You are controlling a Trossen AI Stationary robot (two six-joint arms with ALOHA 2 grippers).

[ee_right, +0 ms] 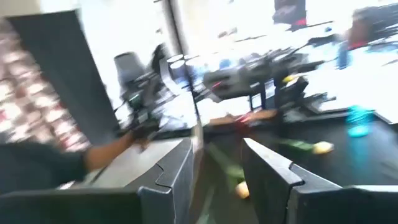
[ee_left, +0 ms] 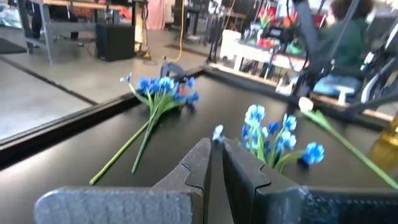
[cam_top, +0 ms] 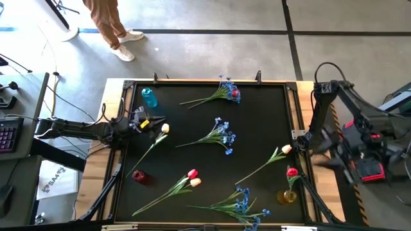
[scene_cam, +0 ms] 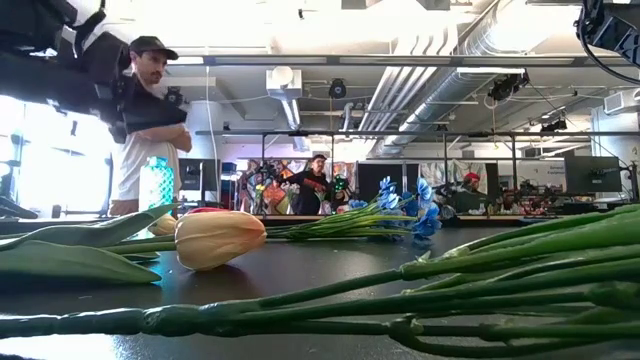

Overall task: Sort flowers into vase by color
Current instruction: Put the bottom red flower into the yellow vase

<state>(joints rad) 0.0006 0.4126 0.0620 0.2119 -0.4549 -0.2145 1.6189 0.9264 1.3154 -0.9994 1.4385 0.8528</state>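
Flowers (cam_top: 218, 136) lie scattered on the desk (cam_top: 192, 122): light, limp, best pinched mid-stem. Left end effector (ee_left: 214, 163) is slightly open, empty; right end effector (ee_right: 217, 163) half-open (nothing held).

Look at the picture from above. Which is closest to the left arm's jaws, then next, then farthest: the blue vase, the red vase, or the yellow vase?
Measured from the left gripper:
1. Blue vase: nearest, at the table's back left, just beyond the gripper.
2. Red vase: next, lying at the front left.
3. Yellow vase: farthest, at the front right corner, holding a red tulip.
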